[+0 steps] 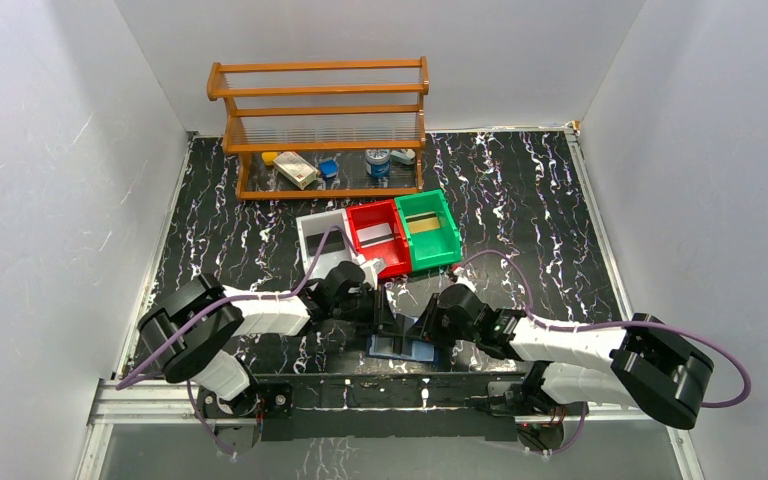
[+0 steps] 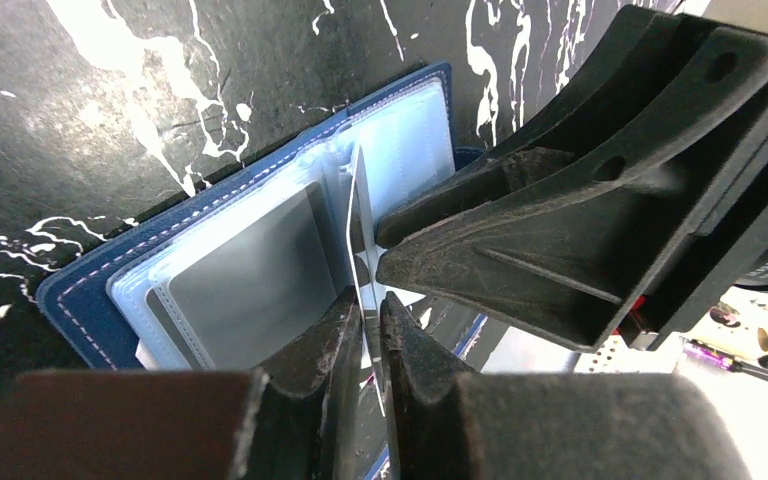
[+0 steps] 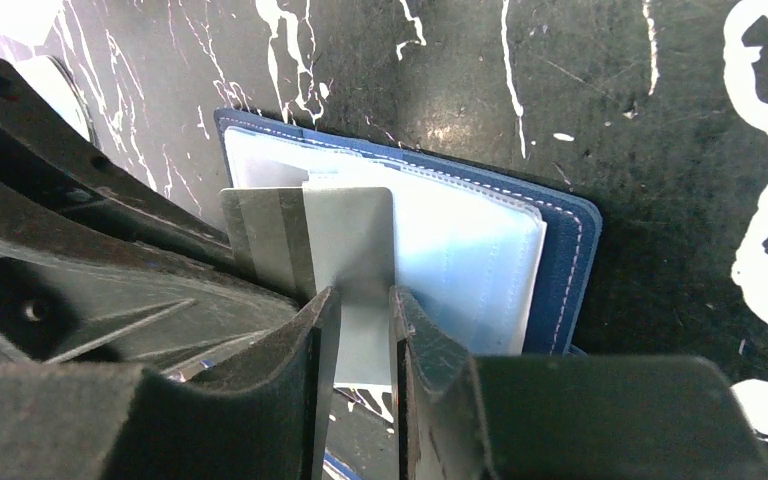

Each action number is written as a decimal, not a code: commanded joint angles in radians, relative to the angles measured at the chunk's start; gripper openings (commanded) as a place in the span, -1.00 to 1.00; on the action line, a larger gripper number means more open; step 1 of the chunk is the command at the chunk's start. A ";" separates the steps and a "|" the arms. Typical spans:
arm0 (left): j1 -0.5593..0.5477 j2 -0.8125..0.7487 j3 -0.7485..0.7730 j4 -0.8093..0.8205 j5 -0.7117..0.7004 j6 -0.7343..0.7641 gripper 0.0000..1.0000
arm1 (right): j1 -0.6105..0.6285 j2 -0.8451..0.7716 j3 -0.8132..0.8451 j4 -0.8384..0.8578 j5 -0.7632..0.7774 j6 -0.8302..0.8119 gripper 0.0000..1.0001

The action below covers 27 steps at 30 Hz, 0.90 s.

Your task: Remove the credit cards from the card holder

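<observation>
— Any writing you are making out?
— Only small print on my right claw (image 3: pixel 365 300), too cut off to read.
— Where is the card holder (image 1: pixel 405 349) lying?
— Open, inner faces up, at the table's (image 1: pixel 520 200) near edge between my claws, long axis running left to right.
— And your claws?
— My left claw (image 2: pixel 368 308) is slightly open around a grey card (image 3: pixel 350 235) edge-on; my right is standing narrowly parted at that card.

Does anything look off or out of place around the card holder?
One grey card stands on edge out of the open card holder, between the left gripper's narrowly parted fingers and looking slightly bowed. The right gripper crowds the same spot, tips at the card. Nothing looks spilled or broken.
</observation>
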 commanded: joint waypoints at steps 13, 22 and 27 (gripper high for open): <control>-0.005 -0.012 0.029 -0.022 0.034 0.020 -0.94 | 0.004 -0.019 -0.051 -0.054 0.036 0.020 -0.33; -0.005 -0.098 0.052 -0.126 -0.038 0.070 -1.00 | 0.004 -0.030 -0.048 -0.102 0.064 0.026 -0.33; -0.005 -0.172 0.095 -0.244 -0.113 0.136 -1.00 | 0.004 -0.043 -0.045 -0.130 0.078 0.029 -0.33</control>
